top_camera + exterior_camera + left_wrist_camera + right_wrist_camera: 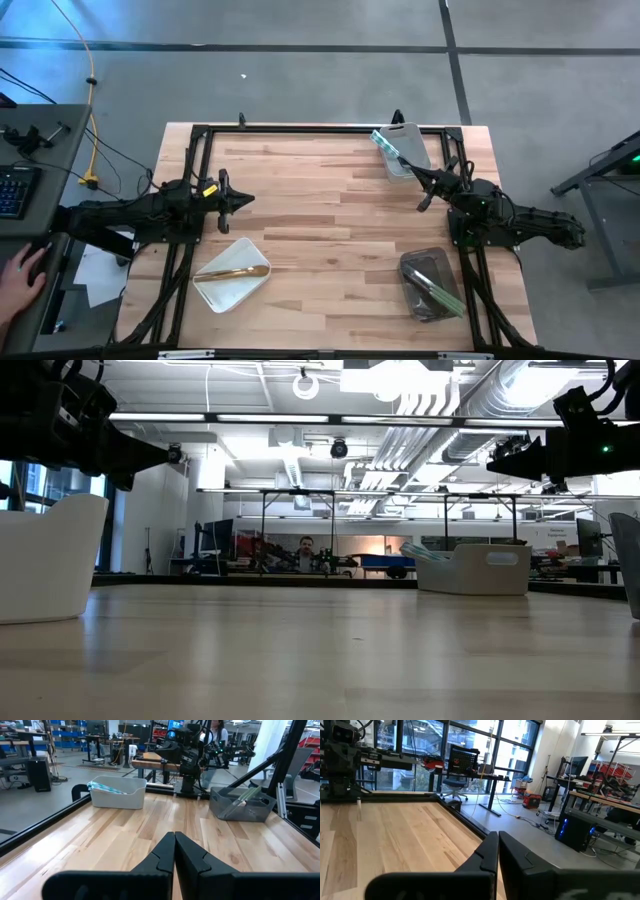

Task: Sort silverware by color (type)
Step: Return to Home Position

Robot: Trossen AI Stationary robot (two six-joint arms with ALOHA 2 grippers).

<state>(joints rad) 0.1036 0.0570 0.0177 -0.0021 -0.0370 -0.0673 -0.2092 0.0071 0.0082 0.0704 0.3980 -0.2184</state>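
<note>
High view: 2 dark arms are reaching in over the wooden worktop (330, 230), 1 from each side edge. The left claw (248, 199) is pointing toward the worktop's middle and is holding nothing; the left wrist view is showing its 2 fingers pressed together, clenched on air. The right claw (418, 178) is pointing in from the opposite side, near the pale bin (408, 166); the right wrist view is showing its fingers likewise pressed shut and empty. The low view is showing both arms hanging well above the worktop's surface.

All visible silverware is lying in 3 containers:
- Gold silverware (240, 271) is lying across the white tray (215, 292), which is sitting on the left arm's side.
- Light-blue-handled silverware (385, 143) is leaning over 1 end of the pale bin, at the far edge on the right arm's side.
- Pale-green-handled silverware (440, 292) is resting at a slant in the dark gray bin (412, 268), at the near edge on the right arm's side.

A person's hand (20, 272) is resting on a desk beyond the worktop's left edge.
</note>
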